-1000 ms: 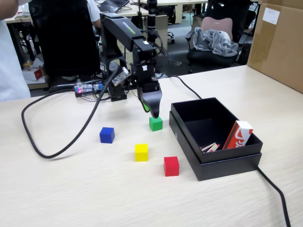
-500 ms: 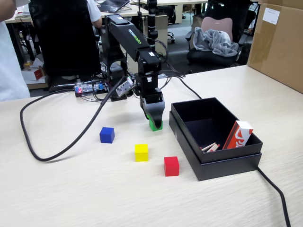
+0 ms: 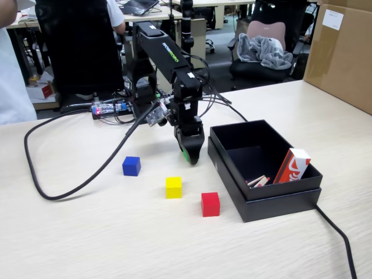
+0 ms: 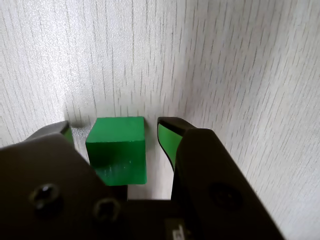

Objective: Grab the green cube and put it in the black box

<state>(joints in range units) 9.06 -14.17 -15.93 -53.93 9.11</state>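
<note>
Green cube on the table, just left of the black box — bracketed by the gripper, jaws apart with a gap either side, nothing held. Likely light, rigid, smooth — best pinched on opposite flat faces.

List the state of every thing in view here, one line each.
gripper: open, lowered around the green cube, jaws on either side with a gap on the right.
green cube: on the table between the jaws, not lifted.
blue cube: loose on the table, untouched.
yellow cube: loose on the table, untouched.
red cube: loose on the table, untouched.
black box: open-topped, holding a red-and-white carton leaning on its wall.
</note>
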